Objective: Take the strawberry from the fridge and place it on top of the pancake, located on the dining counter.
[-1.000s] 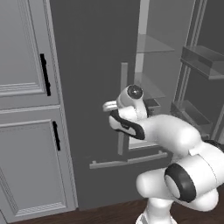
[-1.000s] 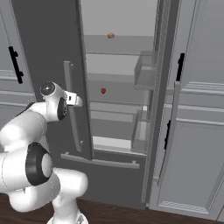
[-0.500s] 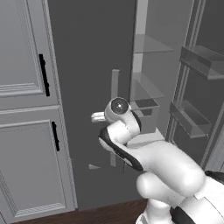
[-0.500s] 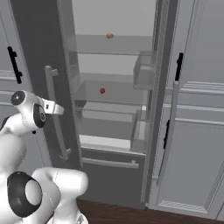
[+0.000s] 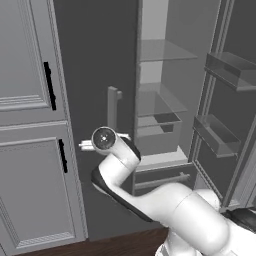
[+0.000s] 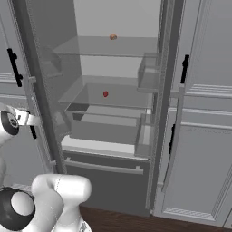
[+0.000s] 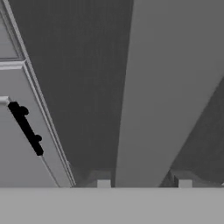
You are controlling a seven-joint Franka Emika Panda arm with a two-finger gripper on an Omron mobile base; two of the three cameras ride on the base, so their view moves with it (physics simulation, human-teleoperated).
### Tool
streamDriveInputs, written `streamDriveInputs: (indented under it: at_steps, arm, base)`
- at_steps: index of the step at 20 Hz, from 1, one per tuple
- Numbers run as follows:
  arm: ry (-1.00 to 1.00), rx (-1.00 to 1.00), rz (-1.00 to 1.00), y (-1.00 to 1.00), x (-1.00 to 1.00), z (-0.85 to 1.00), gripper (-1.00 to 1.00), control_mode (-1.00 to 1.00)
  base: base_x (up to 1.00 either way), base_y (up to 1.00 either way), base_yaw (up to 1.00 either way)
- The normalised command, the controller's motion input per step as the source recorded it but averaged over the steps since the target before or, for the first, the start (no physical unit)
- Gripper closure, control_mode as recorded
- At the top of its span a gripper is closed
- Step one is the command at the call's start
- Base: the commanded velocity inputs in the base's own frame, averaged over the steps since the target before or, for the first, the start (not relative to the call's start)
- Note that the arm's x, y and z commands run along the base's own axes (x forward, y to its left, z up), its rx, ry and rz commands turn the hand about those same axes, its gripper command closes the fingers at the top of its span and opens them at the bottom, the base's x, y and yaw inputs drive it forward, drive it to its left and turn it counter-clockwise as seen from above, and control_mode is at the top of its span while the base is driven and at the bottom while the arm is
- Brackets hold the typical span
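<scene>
Standing open: fridge (image 6: 113, 136) | flanked by grey cabinets (image 5: 30, 150) | dark wood floor (image 6: 136, 222)

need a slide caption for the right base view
Open fridge with the strawberry on its middle glass shelf.

flat, even rendered light, rather dim and grey; soft shadows inside the fridge (image 6: 113, 104); no glare, slight pixel blur.
</scene>
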Motion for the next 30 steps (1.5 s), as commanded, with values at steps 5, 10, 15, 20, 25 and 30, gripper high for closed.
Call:
streamDriveInputs:
  at_steps: [5, 10, 15, 20, 25, 30]
  arm:
    - [0.0, 0.0, -0.05, 1.0, -0.31, -0.28, 1.0, -1.0]
    - [0.0, 0.0, -0.05, 1.0, -0.1, -0.35, 1.0, -1.0]
    - [0.0, 0.0, -0.05, 1.0, -0.63, -0.05, 1.0, -1.0]
    - [0.04, 0.0, -0.1, -0.32, -1.0, 0.36, 1.0, -1.0]
    - [0.13, 0.05, -0.01, -1.0, -0.92, 0.28, 1.0, -1.0]
    - [0.21, 0.03, 0.0, -1.0, -0.09, 0.0, 1.0, -1.0]
  base:
    - [0.0, 0.0, 0.0]
    - [0.0, 0.0, 0.0]
    - [0.0, 0.0, 0.0]
    - [0.0, 0.0, 0.0]
    - [0.0, 0.0, 0.0]
    - [0.0, 0.0, 0.0]
